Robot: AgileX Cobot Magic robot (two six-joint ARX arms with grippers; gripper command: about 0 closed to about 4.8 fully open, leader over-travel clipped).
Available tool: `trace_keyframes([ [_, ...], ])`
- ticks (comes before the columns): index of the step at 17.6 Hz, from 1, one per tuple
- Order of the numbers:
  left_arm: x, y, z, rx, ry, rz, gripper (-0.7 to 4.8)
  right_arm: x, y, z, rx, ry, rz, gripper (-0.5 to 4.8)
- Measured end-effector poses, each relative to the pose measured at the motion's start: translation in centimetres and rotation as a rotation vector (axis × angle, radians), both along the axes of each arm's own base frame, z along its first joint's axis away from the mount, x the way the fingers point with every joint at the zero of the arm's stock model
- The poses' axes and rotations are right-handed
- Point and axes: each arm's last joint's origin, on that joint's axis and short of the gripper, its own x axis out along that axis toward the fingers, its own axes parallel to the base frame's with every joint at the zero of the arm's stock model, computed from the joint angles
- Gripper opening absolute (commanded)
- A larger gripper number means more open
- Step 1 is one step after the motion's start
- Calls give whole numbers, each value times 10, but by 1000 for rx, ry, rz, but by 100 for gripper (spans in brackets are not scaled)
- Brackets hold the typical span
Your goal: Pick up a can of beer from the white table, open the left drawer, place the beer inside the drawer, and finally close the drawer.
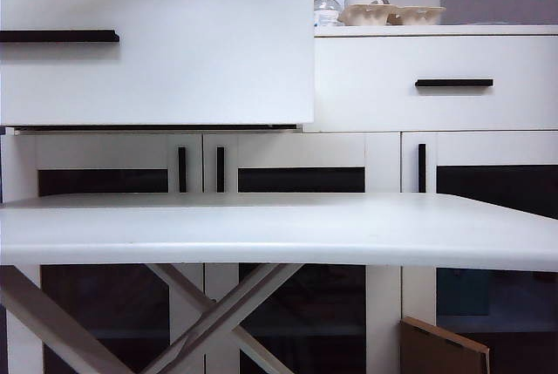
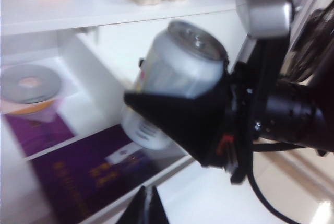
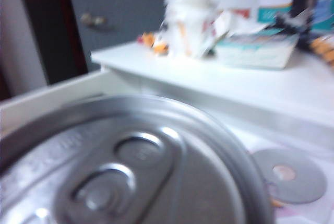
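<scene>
Over the open left drawer [image 1: 200, 51], my right gripper [image 2: 175, 112] clamps the can of beer [image 2: 177, 72] upright, with the drawer's inside below it, while my left gripper [image 2: 146, 208] hangs pinched closed nearby, holding nothing — so the right arm should lower.

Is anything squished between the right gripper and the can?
No. The left wrist view shows the right gripper gripping the can directly, over the open drawer. The shut left gripper is nearby.
</scene>
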Motion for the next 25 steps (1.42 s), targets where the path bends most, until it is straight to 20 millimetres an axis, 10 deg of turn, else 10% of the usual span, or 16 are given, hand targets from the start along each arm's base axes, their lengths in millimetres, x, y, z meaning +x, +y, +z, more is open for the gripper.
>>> trace_keyframes([
  [14,5,-4,-10,127,5,61,-6,28,29,-48,-69,1,-41,23],
  [19,5,-4,-10,127,5,61,-6,31,31,-53,-78,15,-48,208],
  [21,5,-4,-10,127,5,61,-6,31,31,-54,-82,21,-46,432],
  [25,5,-4,-10,127,5,61,-6,30,31,-51,-79,7,-34,445],
])
